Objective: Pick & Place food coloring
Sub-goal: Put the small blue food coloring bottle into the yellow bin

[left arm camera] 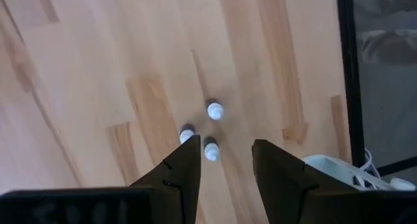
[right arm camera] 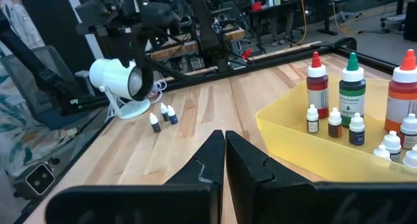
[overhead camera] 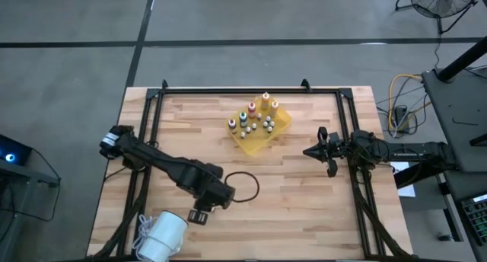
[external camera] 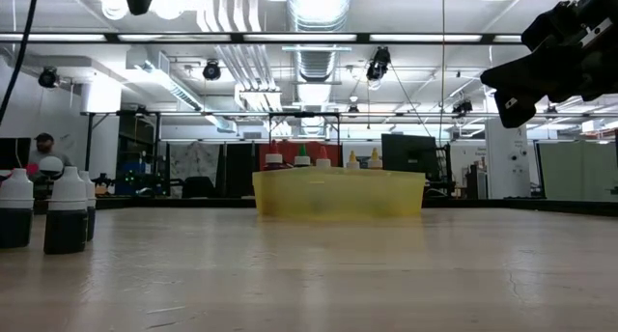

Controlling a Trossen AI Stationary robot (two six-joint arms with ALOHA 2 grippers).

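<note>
Below the left gripper (left arm camera: 225,165), three tiny bottles (left arm camera: 211,150), one between parted fingers (left arm camera: 186,168)

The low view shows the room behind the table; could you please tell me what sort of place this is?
Probably a robotics lab or industrial workshop: bare silver ceiling ducts, black metal equipment racks and more workbenches beyond the pale wooden table.

Your lighting is even and bright, coming from ceiling fixtures (external camera: 319,4) that blow out to white glare in the low view. Shadows on the wooden table (overhead camera: 304,209) are soft and faint. The near small bottles (external camera: 66,211) in the low view look slightly soft (the background is no sharper). The left wrist view is mildly blurred.
</note>
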